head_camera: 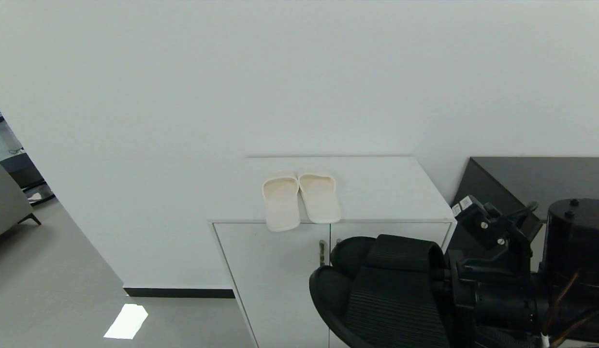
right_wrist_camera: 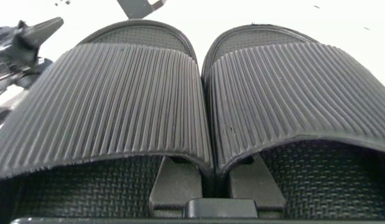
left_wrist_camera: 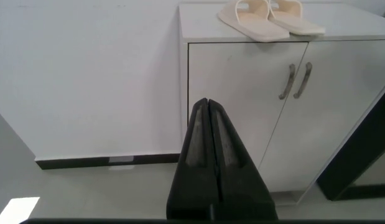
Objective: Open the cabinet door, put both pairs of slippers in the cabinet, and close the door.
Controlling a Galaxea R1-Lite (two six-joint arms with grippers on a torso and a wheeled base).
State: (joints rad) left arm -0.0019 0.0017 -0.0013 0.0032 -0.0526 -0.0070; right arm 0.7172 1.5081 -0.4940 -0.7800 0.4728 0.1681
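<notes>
My right claw (right_wrist_camera: 211, 186) is clamped on the pair of black slippers (right_wrist_camera: 117, 106). One of its fingers (right_wrist_camera: 173, 186) sits inside each slipper under the ribbed strap, and the two inner side walls are pinched between them. The slippers lie side by side, touching along that inner seam. In the head view the pair is in the lower right of the frame, held in the air in front of the cabinet's right half and covering part of that door.

My left claw (left_wrist_camera: 208, 109) is closed, its two pads pressed flat together with nothing between them. It hangs above the floor, apart from the cabinet, facing its front.

The white cabinet (head_camera: 386, 188) stands against the wall (head_camera: 231, 72), in the lower middle of the head view. Both doors (head_camera: 270, 280) are shut, and the two metal handles (left_wrist_camera: 287, 82) stand upright, just beside each other where the doors meet.

The pair of cream slippers (head_camera: 301, 198) lies on top of the cabinet, side by side and touching. Their heels are at the front edge, and the left one pokes slightly past it, above the left door.

A dark piece of furniture stands beside the cabinet at the right of the frame. A black skirting strip (head_camera: 178, 292) runs along the foot of the wall, and a bright patch of light (head_camera: 126, 321) lies on the grey floor (head_camera: 62, 280) at lower left.
</notes>
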